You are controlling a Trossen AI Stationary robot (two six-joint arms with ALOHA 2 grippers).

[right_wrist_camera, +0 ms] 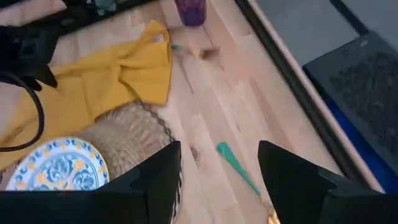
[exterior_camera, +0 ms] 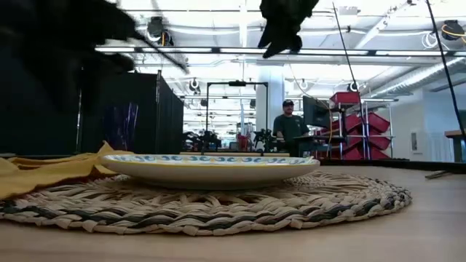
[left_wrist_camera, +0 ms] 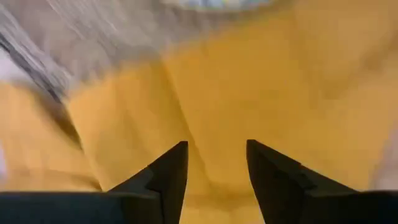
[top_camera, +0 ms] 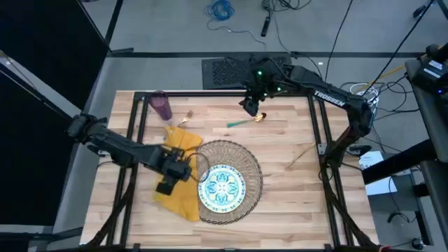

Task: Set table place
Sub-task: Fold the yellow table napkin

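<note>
The woven placemat (top_camera: pixel 231 180) lies at the near middle of the wooden surface (top_camera: pixel 294 196), and the patterned plate (top_camera: pixel 221 187) sits on its near-left part, inside the rim. The mustard napkin (top_camera: pixel 178 175) is spread at the placemat's nine o'clock, one edge tucked against the weave and a corner reaching toward eleven o'clock.

The left end effector (top_camera: pixel 183 168) hangs low over the napkin, just beside the plate's nine o'clock edge. In its wrist view the two dark fingers (left_wrist_camera: pixel 165 177) stand spread with yellow cloth filling the gap between them, pinching nothing.

Toward three o'clock of the placemat, near the right rail, a thin gold utensil (top_camera: pixel 299 155) lies slanted on the bare wood.

Farther back, a teal-handled spoon (top_camera: pixel 246 121) rests at the placemat's twelve o'clock. The right end effector (top_camera: pixel 250 106) hovers above the spoon's gold bowl end, fingers (right_wrist_camera: pixel 158 180) wide apart and empty, the teal handle (right_wrist_camera: pixel 233 163) showing between them.

At the far left corner stands the purple cup (top_camera: pixel 162 106), with a fork (top_camera: pixel 187 117) lying just beside it at four o'clock.
</note>
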